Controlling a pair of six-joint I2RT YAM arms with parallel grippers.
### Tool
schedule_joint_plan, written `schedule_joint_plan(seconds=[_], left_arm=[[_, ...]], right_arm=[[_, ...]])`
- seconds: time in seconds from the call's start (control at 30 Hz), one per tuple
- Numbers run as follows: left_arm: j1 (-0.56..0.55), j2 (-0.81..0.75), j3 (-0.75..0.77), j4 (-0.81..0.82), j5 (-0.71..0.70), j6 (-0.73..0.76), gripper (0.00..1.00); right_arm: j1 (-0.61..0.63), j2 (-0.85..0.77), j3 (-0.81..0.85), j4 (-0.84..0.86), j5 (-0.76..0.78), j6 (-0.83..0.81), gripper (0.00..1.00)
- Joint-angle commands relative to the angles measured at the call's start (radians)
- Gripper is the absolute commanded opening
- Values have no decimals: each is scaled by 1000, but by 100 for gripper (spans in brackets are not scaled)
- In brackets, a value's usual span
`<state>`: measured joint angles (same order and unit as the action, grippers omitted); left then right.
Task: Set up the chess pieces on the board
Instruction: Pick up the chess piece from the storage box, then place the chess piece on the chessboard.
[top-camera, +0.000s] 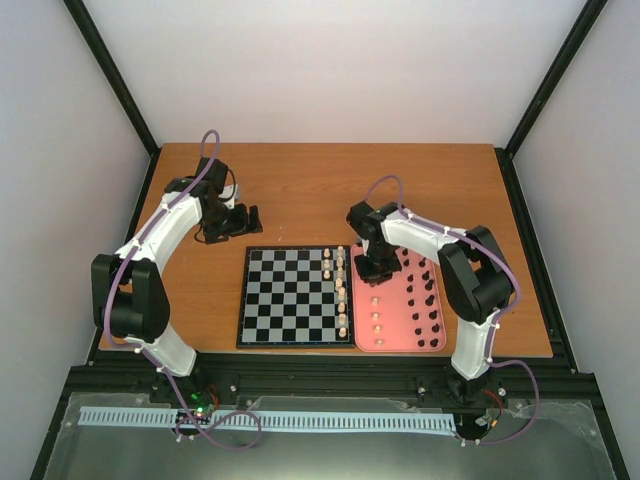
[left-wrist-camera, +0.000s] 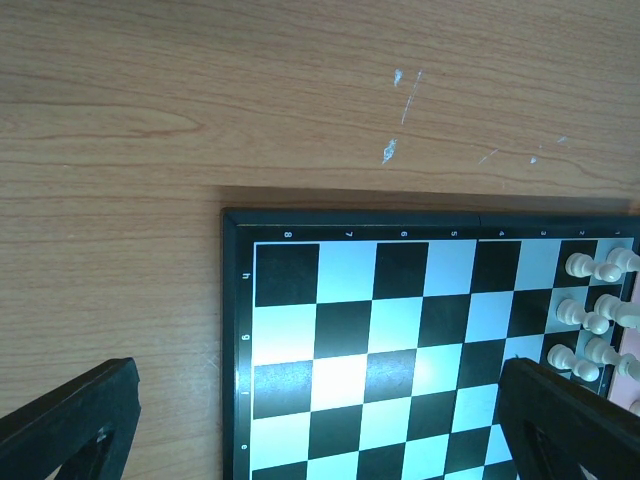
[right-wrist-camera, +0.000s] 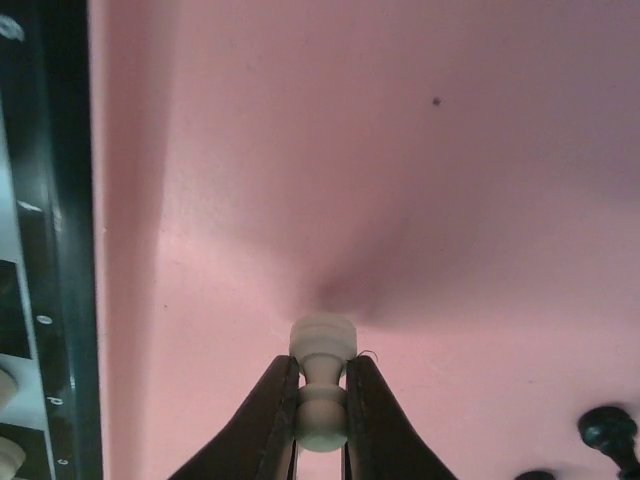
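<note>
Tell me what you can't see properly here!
- Right wrist view: cream piece, sides partly hidden by the fingers.
- Top view: chess pieces too small to name; the right arm hides its own fingers.
- Left wrist view: board cut off by edges.

Desk: wooden, orange-brown with a fine grain, rectangular, filling the middle of the top view.
Scuffs: a few small white scratches and flecks on the bare wood, seen in the left wrist view.
Tray: pink, rectangular with rounded corners, lying flat on the desk near its front edge, right of centre.
Speck: one tiny dark dot on the tray's smooth pink floor.
Walls: plain white panels at the back and on both sides.
Frame posts: black, slanting up from the desk's back corners.
Front rail: black bar along the desk's near edge.
Slotted strip: white, toothed, running crosswise just below the rail on a grey sheet.
</note>
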<state>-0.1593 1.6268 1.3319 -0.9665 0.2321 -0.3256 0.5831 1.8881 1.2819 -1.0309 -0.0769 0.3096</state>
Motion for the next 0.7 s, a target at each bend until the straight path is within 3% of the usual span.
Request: schedule_joint_plan(seconds=[0.0,0.4,0.67], left_arm=[[-5,2,12,1,2,-6,100],[-5,-14,3,6,1,-7,100],[-5,-22,-3,9,0,-9,100]], right_arm=[[-1,-41,87,-60,39,5,3],[180,19,471,-303,32,25,3],[277,106,530,-271,-47,35,4]])
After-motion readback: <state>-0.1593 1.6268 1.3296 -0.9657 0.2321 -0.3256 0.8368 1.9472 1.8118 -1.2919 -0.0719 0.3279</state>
